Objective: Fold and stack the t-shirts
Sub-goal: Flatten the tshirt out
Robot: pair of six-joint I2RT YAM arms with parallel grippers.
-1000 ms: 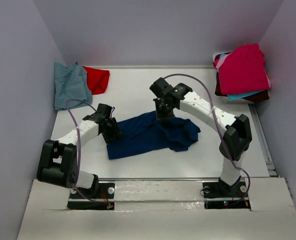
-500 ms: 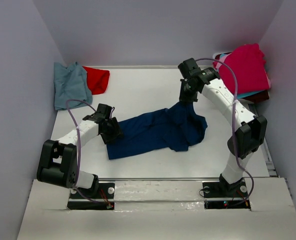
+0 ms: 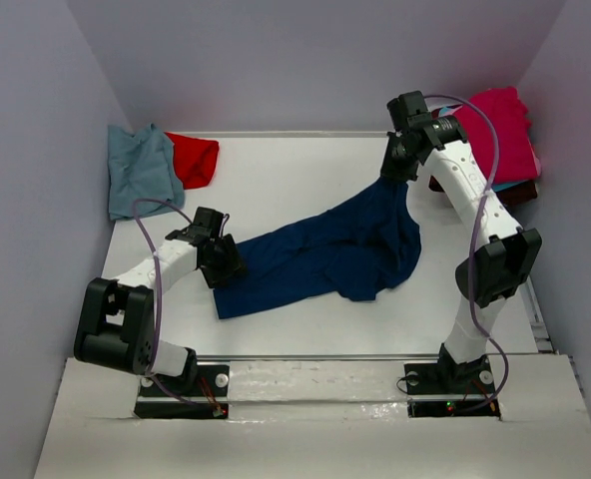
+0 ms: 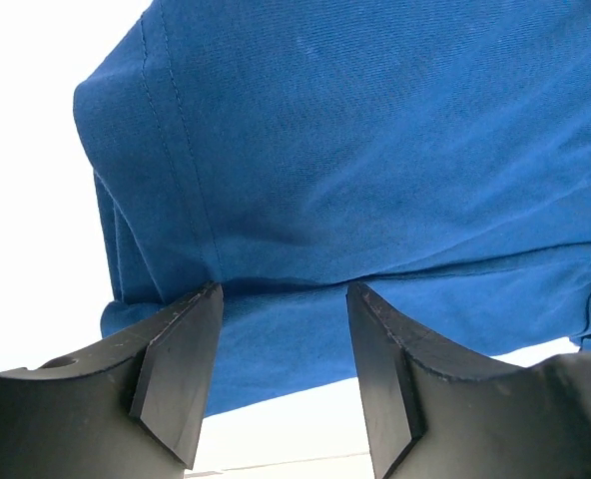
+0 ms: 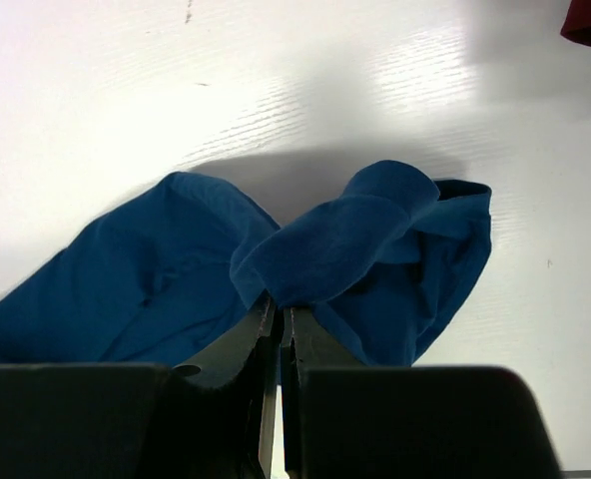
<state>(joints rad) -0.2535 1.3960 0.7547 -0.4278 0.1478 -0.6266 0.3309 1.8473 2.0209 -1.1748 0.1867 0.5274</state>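
Note:
A navy t-shirt lies stretched across the middle of the table, with no print showing. My right gripper is shut on a bunched fold of it and holds that part raised at the far right, so the cloth hangs down from the jaws. My left gripper is at the shirt's left end, low over the table. Its fingers stand apart and open, their tips at a stitched hem of the navy cloth, with nothing pinched between them.
A blue-grey t-shirt and a red one lie at the far left corner. At the far right is a pile with a magenta t-shirt on top, and turquoise and maroon edges below. Walls enclose the table on three sides.
My right gripper has carried its pinched part of the navy shirt from the table's middle toward the far right, pulling the cloth out long. The left arm stayed in place.

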